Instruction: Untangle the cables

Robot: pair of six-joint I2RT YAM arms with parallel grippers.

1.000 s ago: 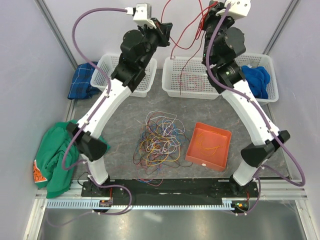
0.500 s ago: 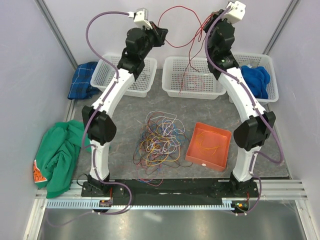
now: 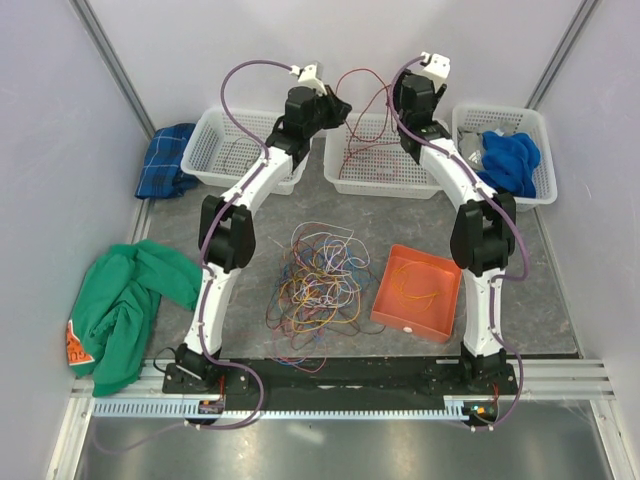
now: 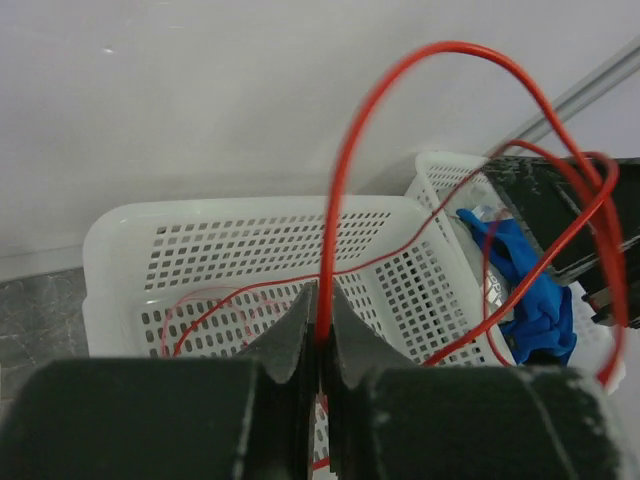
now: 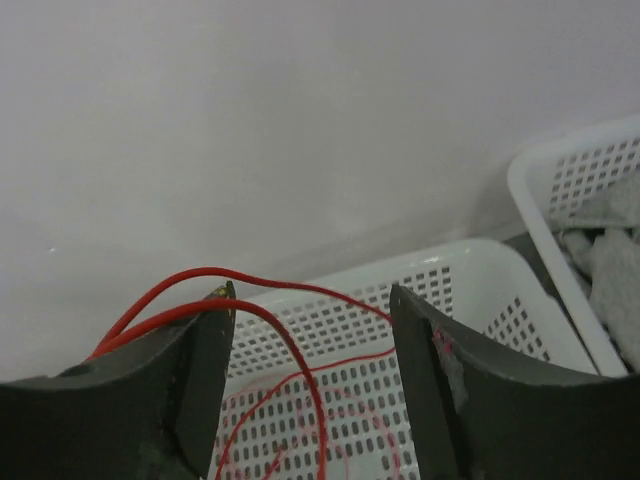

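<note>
One red cable strung from left gripper to right gripper

Well below both grippers, back toward the arm bases: grey surface. Far down-left of the left gripper, at that surface's edge: crumpled green cloth.

Under and just ahead of both grippers: three white baskets in a row.
- Left basket: to the left gripper's left.
- Middle basket: beneath the gap between the two grippers.
- Right basket: to the right gripper's right.

Well behind both grippers, down on the surface: loose tangle of cables in purple, yellow, orange, red and white, touching neither gripper. Just right of that tangle, well behind the right gripper: orange tray with a few thin yellow-orange wires inside.

Further left than the left basket, seen from the left gripper: blue checked cloth. Inside the right basket, right of the right gripper: blue cloth.

Left gripper: pressed together, pinching the red cable at the fingertips. From that pinch, up in a tall arch and across toward the right gripper, with more slack hanging into the middle basket.

Right gripper: spread wide, nothing clamped. Red cable running past the tips of both fingers.
</note>
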